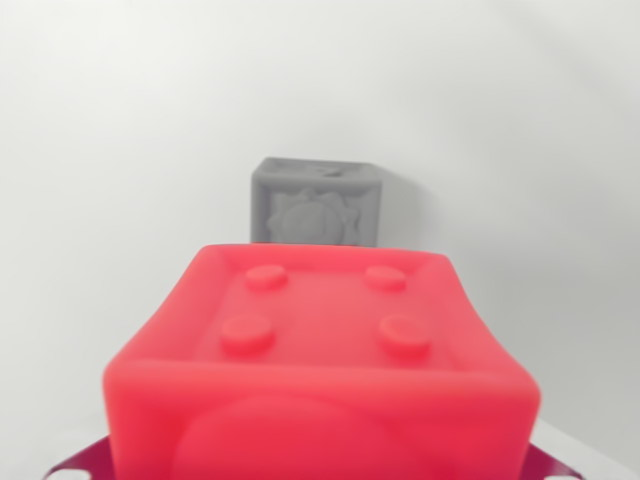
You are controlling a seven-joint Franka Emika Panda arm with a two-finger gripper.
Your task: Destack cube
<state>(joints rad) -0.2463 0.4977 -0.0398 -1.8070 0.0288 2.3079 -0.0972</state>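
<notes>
The wrist view showed a white tabletop (90,150), bare across the view's left side.

At the centre, a red cube (320,370) filled the lower half of the picture, very close to the camera and somewhat blurred. Its upward face carried four raised round studs, and its near face a large rounded relief. At its lower corners, dark magenta edges (75,465) protruded on both sides; these were the gripper's fingertips.

Behind the red cube, farther from the camera, a grey cube (317,203) stood alone on the tabletop. It bore a gear-like relief on its near face and cast a soft shadow toward the view's right. The two cubes overlapped in the picture, but appeared apart in depth.

The right side of the tabletop was bare.

Only the fingertips of the gripper were visible, on either side of the red cube, holding it.

Judgement: the grey cube stood unstacked. The red cube was held in the gripper.
</notes>
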